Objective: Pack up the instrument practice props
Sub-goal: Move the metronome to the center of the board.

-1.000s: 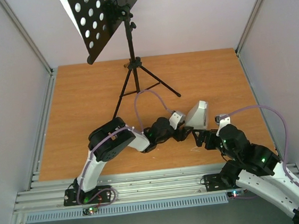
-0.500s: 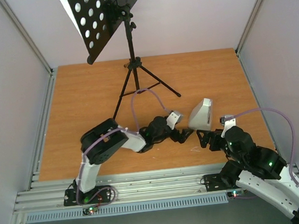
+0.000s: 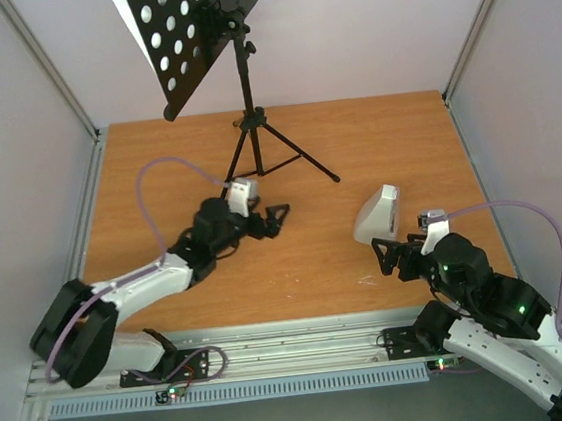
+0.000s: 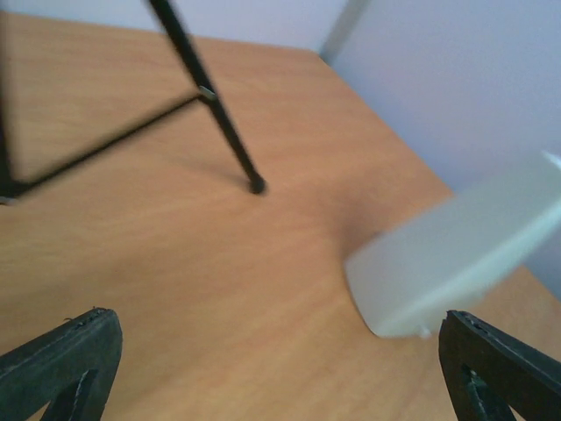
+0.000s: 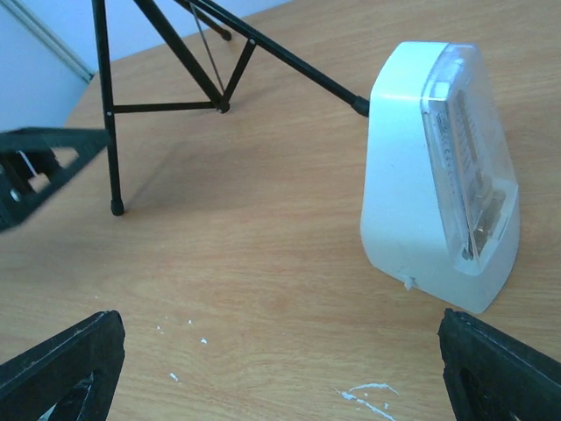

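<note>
The white metronome (image 3: 377, 215) stands on the counter (image 3: 404, 137) just in front of the right tool (image 3: 390, 256), whose jaws, like those of the left tool (image 3: 278, 218), gape empty; it looks light, rigid and slick, best pinched low across its tapered sides.

L hand (image 4: 276, 351) wide open, nothing btwn fingers. Metronome (image 4: 456, 254) ahead-right, blurred, on bench (image 4: 175, 263). Stand (image 4: 226, 130) legs ahead-left, farther off.

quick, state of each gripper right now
left gripper: open, holding nothing
right gripper: open, empty, close to the metronome
</note>
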### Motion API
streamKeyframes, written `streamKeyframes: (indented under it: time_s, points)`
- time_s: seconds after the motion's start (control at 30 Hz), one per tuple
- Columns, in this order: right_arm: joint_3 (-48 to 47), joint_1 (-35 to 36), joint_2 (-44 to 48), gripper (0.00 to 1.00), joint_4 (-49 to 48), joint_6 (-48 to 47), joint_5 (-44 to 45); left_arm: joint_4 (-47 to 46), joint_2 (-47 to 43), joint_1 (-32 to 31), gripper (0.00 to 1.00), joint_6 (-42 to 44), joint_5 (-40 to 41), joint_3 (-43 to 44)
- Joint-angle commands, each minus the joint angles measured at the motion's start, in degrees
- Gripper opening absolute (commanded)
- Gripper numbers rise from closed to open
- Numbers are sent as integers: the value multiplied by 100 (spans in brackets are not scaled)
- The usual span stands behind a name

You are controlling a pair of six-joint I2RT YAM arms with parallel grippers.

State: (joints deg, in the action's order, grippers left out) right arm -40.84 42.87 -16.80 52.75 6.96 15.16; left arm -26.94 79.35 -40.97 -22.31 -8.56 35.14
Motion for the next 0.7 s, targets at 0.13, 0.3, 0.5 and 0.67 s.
streamKeyframes:
  time_s: [0.13,0.3,0.5,0.67]
  points:
    - [-259,33,-124,98,-131,-279,-126,2014,-549,1749,99,-93,-876,843]
    - [-269,31,-229,99,-294,-303,-398,2504,-248,2248,99,222,-939,1571]
    - [-240,34,-385,98,-305,-267,-320,2811,469,2277,99,932,-1052,2402]
    - [-249,34,-379,98,-263,-258,-359,2827,1049,2304,94,1224,-1260,2914]
